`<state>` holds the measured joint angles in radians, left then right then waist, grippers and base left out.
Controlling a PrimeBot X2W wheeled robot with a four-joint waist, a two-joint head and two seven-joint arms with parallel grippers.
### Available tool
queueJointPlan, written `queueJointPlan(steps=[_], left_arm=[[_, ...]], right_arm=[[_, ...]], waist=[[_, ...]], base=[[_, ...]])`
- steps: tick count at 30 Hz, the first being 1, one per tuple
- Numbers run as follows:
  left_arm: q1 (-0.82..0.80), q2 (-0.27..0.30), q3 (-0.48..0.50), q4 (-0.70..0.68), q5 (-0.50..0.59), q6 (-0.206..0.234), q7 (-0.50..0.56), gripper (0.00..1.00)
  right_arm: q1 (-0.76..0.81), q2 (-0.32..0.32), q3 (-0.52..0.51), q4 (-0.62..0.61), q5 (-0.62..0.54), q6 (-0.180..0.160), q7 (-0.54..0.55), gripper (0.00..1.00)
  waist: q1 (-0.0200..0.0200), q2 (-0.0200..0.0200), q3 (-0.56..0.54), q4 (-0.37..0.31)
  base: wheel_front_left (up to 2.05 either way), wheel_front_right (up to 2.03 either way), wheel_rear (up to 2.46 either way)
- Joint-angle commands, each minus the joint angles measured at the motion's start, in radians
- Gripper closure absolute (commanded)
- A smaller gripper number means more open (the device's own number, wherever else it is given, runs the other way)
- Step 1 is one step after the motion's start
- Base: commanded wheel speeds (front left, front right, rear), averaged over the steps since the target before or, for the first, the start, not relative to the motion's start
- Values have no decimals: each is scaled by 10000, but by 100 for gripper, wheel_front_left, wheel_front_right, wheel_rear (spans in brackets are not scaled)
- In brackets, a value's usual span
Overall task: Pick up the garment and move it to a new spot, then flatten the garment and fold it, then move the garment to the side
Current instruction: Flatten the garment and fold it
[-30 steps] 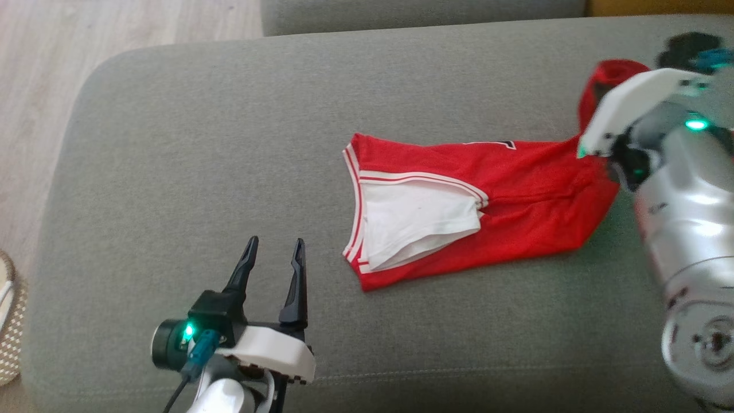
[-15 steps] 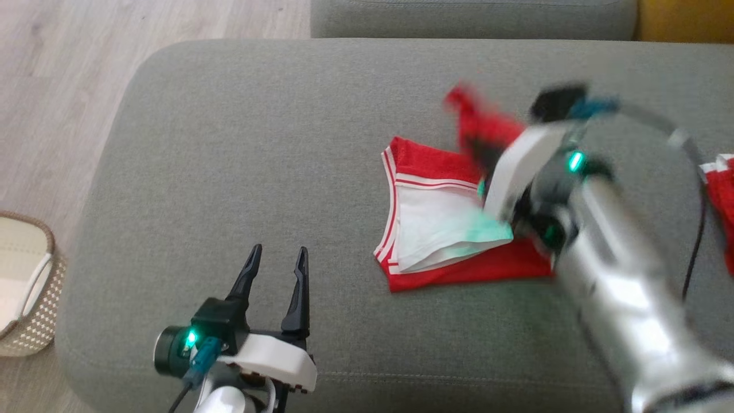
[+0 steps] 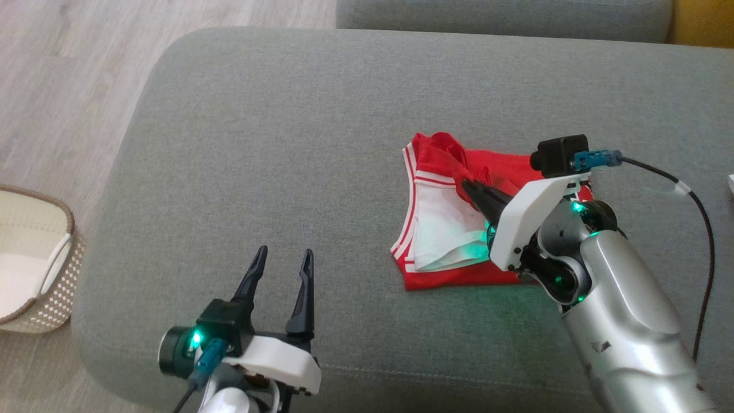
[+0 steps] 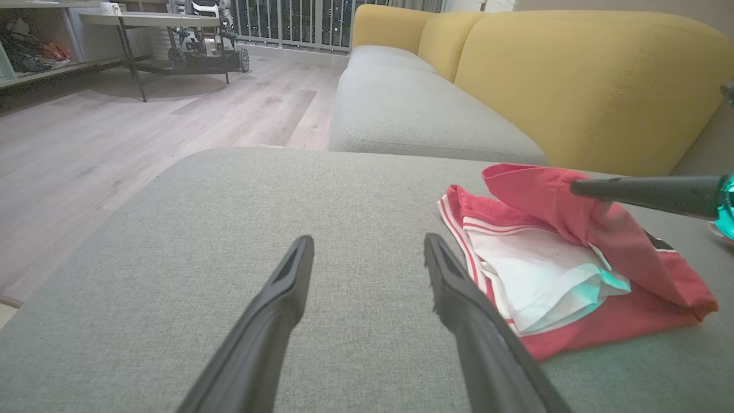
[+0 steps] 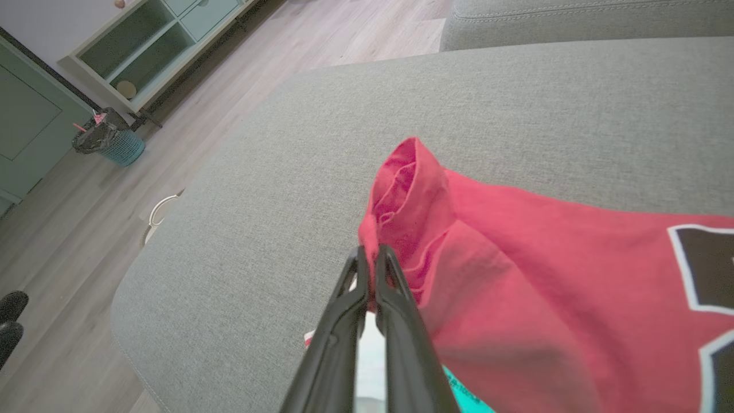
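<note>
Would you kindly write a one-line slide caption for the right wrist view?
Right gripper shut on a bunched fold of the red garment, held over the grey sofa cushion.

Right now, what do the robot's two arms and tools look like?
The left tool and the right tool each have two long, thin black fingers on a white bracket. A small dark camera with a teal plug and black cable sits behind, beside a green light. The right forearm is a rounded silver shell.
</note>
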<state>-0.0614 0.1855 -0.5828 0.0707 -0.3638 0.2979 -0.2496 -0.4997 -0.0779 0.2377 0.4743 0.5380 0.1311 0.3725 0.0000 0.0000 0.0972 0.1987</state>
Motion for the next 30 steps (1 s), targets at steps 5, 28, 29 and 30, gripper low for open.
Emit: queueJointPlan(steps=[5,28,29,30], left_arm=[[-493,-36,222,-202,77,-93,-117,0],[-305,-259,476,-257,120,-74,-121,0],[-307,-269,484,-264,132,-88,-121,0],[-317,-279,490,-271,147,-101,-121,0]], right_arm=[[-399,270,67,-233,83,-4,-396,100],[-888,-1076,-586,734,-1133,-4,-2763,4],[-827,-1234,-647,840,-1245,-4,-2662,42],[-799,-1401,-666,956,-1363,-4,-2583,82]], waist=[[0,0,91,204],[0,0,-43,223],[0,0,-26,235],[0,0,6,254]], base=[[0,0,0],[0,0,0],[0,0,0],[0,0,0]])
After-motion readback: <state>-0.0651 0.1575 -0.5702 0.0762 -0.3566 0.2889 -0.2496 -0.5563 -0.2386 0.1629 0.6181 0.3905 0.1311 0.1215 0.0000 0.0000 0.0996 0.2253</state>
